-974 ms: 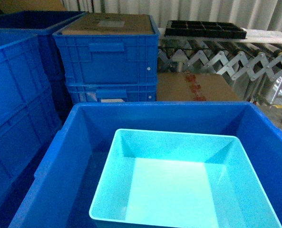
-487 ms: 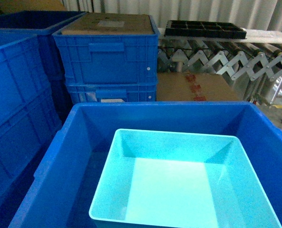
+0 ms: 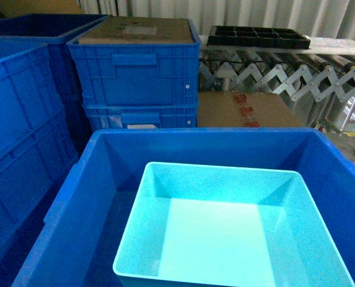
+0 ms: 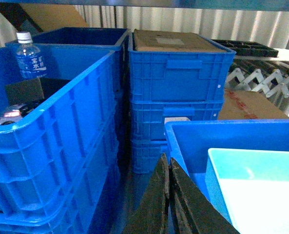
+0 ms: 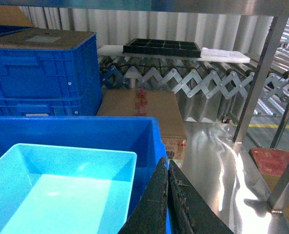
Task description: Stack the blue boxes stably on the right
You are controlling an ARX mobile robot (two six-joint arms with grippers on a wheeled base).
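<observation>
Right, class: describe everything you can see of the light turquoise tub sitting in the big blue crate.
The turquoise tub is a smooth-walled, rectangular, open-top container that looks like plastic, with a rounded rim and a paler, glossy floor. It is empty and upright, sitting inside the larger dark blue crate, towards that crate's right side. Its near edge runs out of the head view. Neither gripper touches it.

A warehouse or logistics storage area. Dark blue ribbed plastic crates [image 3: 134, 78] are stacked against each other in columns, one topped with a sheet of cardboard [image 3: 138, 30]. Behind them runs an expandable roller conveyor [image 5: 183, 78] on scissor-frame legs, carrying a black compartment tray [image 5: 162, 47]. A taped cardboard carton [image 5: 144, 109] sits below it on a shiny metal table [image 5: 217, 151], with pale corrugated wall panels [image 5: 149, 27] beyond.
</observation>
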